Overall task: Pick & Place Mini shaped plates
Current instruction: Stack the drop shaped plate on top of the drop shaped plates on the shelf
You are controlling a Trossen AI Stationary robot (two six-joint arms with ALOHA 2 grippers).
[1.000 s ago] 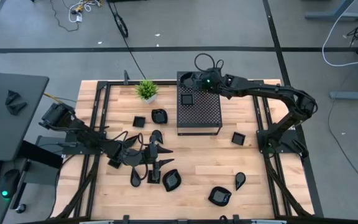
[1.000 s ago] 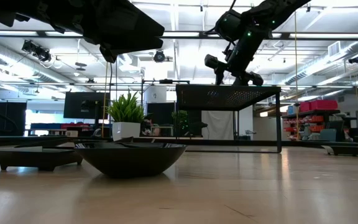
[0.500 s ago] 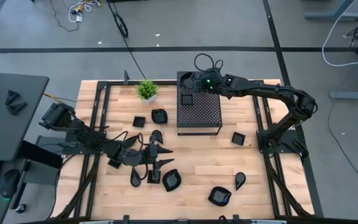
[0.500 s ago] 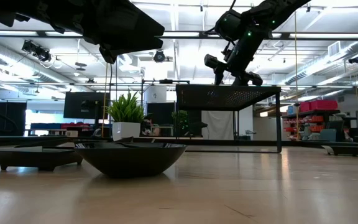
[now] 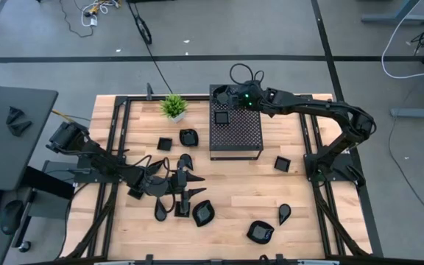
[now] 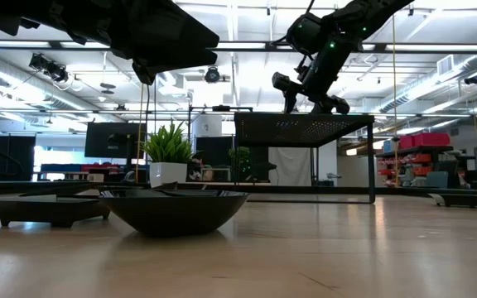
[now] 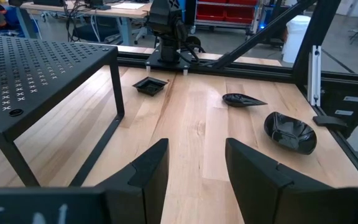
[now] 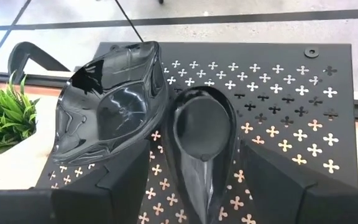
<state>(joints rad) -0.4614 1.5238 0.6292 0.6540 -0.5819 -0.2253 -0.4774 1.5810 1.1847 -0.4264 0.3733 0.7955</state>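
Teardrop plate (image 8: 201,134) on perforated box (image 8: 303,112), between open right tool (image 8: 201,180) fingers

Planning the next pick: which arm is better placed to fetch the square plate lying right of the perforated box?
Right, probably. The square plate lies on the right arm's side, beside its base. The right gripper hovers above the perforated box, nearer than the open left gripper, which sits among plates on the left.
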